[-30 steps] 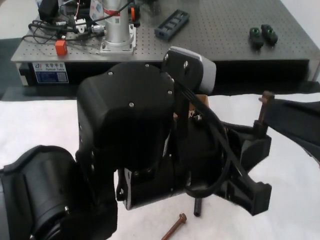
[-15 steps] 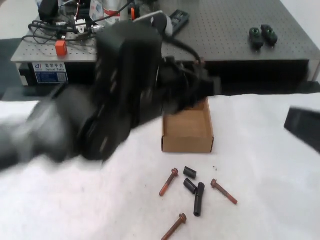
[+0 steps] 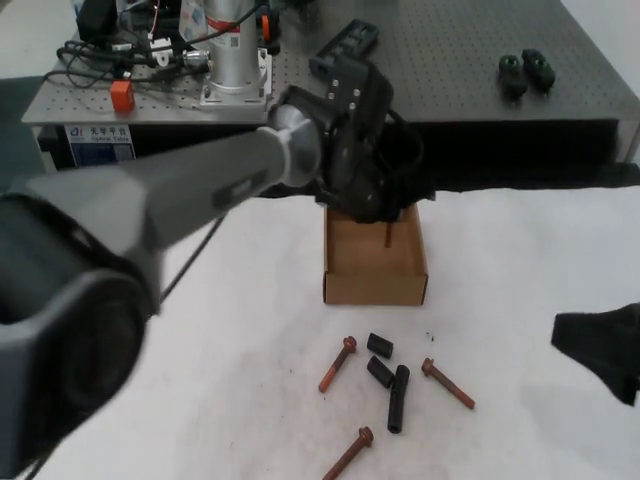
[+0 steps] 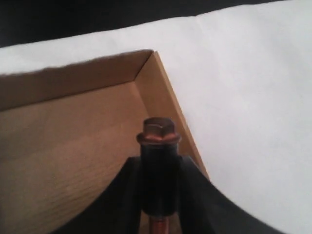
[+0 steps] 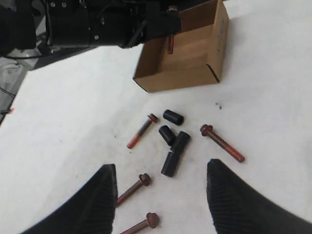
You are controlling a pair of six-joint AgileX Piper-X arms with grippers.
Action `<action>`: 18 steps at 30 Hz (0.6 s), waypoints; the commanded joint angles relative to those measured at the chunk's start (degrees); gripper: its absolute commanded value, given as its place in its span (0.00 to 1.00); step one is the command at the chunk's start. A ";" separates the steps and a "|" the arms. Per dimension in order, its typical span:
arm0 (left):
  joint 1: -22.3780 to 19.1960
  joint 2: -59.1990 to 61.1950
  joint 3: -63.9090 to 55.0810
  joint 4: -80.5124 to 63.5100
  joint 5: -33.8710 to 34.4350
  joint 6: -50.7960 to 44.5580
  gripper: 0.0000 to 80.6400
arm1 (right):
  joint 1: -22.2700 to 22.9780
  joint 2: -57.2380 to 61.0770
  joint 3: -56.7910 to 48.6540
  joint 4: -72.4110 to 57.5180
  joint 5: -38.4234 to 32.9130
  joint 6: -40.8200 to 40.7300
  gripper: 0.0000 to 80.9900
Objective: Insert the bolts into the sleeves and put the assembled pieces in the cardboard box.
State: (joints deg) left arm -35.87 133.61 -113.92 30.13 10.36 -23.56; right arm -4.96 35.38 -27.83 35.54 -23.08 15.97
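We note the left claw (image 4: 158,192) clamped on the assembled piece (image 4: 158,146), with the box (image 4: 163,100) directly below and its corner wall just beside. We judge a release here could clip the rim and spill the piece outside, or let the bolt slide out. The right claw (image 5: 161,192) gapes wide above loose bolts (image 5: 222,143).

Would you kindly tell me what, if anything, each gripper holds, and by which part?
The left gripper holds a bolt by the black sleeve around its shank, over the cardboard box. The right gripper holds nothing.
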 commanded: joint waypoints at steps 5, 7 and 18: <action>0.20 2.36 -3.34 0.62 4.00 -6.04 0.01 | -0.25 5.26 -0.30 -0.14 0.25 -2.03 0.50; 0.20 3.03 -3.34 0.62 4.02 -6.92 0.02 | -0.25 6.72 -0.30 -0.43 1.34 -3.66 0.50; 0.20 3.57 -3.34 1.07 4.30 -9.93 0.33 | 3.91 28.19 -7.99 -3.09 8.59 -19.44 0.50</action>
State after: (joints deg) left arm -35.87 137.38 -116.49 31.47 14.47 -32.11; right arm -4.29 54.11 -30.64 33.23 -18.52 5.69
